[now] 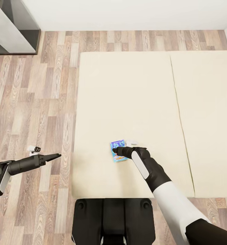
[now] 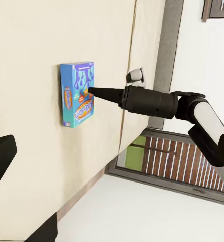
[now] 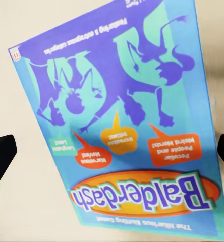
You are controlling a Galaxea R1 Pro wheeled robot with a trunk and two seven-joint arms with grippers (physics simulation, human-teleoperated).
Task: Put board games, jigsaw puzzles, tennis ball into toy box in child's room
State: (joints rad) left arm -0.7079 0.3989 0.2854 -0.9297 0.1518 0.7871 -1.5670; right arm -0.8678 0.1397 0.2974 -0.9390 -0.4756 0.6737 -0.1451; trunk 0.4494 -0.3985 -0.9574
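Balderdash-printed blue board game (image 3: 119,121) lies flat on the bed (image 1: 127,95) between the right gripper's (image 1: 117,150) wide jaws; next, descend and close.

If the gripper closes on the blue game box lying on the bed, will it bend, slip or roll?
The blue game box looks like flat printed cardboard, so it probably stays stiff and seems light. It lies flat on the mattress, so rolling is unlikely. Its glossy-looking print may slip between the right gripper fingers.

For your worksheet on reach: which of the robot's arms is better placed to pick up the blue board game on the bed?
Right. Its claw hangs open directly over the blue board game, while the left claw is off over the floor.
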